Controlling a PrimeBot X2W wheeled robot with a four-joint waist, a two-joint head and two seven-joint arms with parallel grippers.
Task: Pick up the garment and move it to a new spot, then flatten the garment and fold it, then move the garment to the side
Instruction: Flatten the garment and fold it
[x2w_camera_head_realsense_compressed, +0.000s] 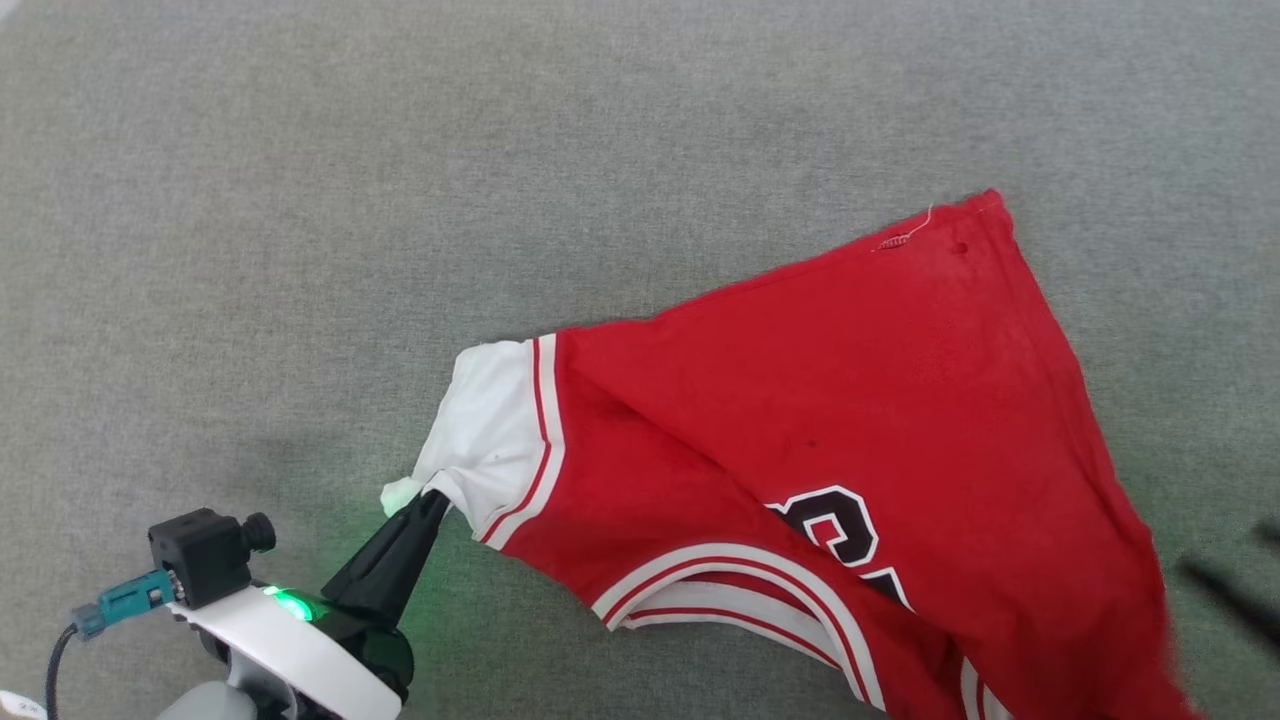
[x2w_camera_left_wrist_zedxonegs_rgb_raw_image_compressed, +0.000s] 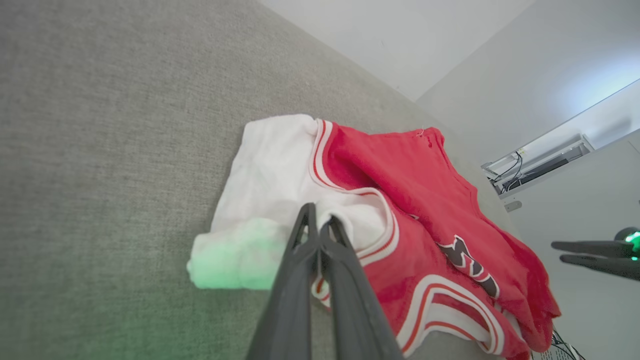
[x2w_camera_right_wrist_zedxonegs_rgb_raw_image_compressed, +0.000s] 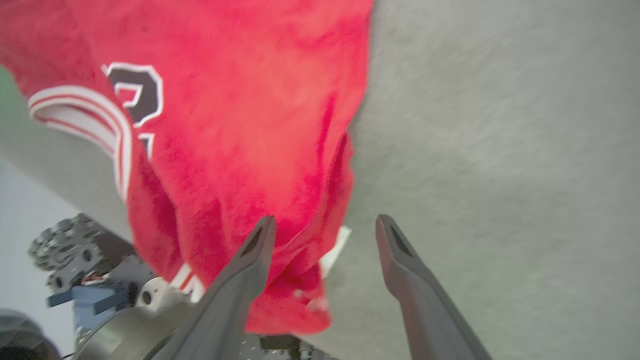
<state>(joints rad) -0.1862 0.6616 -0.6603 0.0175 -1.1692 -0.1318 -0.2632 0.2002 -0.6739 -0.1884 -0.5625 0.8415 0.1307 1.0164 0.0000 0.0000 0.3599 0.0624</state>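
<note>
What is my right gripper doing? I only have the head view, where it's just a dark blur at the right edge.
Observer: In the right wrist view, the right gripper has its fingers spread apart, holding nothing. The garment lies just beyond them.
Operator: And the left one, does it have cloth?
Observer: Yes. The left wrist view shows the left gripper with its fingers pressed together on a pinch of the white sleeve.
Operator: Where does the shirt go past my bottom edge?
Observer: In the right wrist view, it hangs over the edge of the grey surface.
</note>
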